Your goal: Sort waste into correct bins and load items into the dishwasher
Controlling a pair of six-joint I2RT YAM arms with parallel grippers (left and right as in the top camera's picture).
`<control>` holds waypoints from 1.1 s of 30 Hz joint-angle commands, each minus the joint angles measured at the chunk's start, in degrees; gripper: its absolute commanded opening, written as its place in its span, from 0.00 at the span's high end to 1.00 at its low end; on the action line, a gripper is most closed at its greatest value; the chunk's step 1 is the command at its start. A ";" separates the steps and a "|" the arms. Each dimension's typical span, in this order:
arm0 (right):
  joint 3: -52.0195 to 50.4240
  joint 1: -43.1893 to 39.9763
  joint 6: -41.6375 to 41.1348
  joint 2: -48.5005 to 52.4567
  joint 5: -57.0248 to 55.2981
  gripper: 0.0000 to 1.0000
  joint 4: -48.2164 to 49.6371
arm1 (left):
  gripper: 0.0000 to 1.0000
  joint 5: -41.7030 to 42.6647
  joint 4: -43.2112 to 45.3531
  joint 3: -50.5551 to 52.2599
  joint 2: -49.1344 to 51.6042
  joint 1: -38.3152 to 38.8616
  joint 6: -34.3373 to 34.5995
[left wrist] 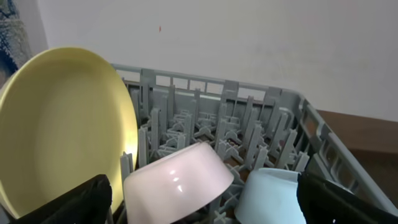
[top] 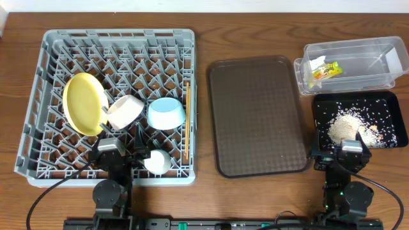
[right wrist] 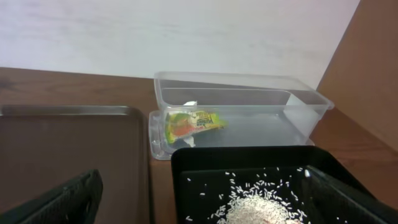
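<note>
Likely a robotics lab: two robot arms [top: 107,191] [top: 348,195], a dish rack [top: 118,35] on a wooden table [top: 201,25], plain white wall [left wrist: 249,37].

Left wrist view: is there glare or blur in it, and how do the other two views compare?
Left wrist: small glare spots on the white bowl and plate; the near fingers are dark and blurred. Right wrist: fingers blurred too, wrapper fairly sharp. Overhead: even light, a pale reflection on the tub.

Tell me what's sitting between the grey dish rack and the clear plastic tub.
The brown serving tray lies flat between the dish rack and the clear tub; the overhead view shows it.
</note>
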State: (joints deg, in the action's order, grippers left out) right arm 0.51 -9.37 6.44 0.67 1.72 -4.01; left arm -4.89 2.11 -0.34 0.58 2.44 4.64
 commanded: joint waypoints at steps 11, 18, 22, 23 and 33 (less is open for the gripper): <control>-0.22 -0.74 -0.61 -0.35 0.04 0.01 -0.04 | 0.05 -0.66 -5.77 0.11 0.09 -0.28 0.31; -0.22 -0.74 -0.61 -0.35 0.04 0.01 -0.04 | 0.05 -0.68 -5.75 0.11 0.13 -0.28 0.31; -0.22 -0.74 -0.61 -0.35 0.04 0.01 -0.04 | 0.05 -0.66 -5.75 0.11 0.13 -0.28 0.31; -0.22 -0.74 -0.61 -0.35 0.04 0.01 -0.04 | 0.05 -0.68 -5.75 0.11 0.13 -0.28 0.31; -0.22 -0.74 -0.59 -0.35 0.04 0.01 -0.04 | 0.05 -0.66 -5.75 0.11 0.13 -0.28 0.31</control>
State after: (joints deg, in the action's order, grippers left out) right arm 0.51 -9.37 6.42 0.67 1.72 -4.01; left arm -4.64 -1.10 -1.10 0.60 2.39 4.64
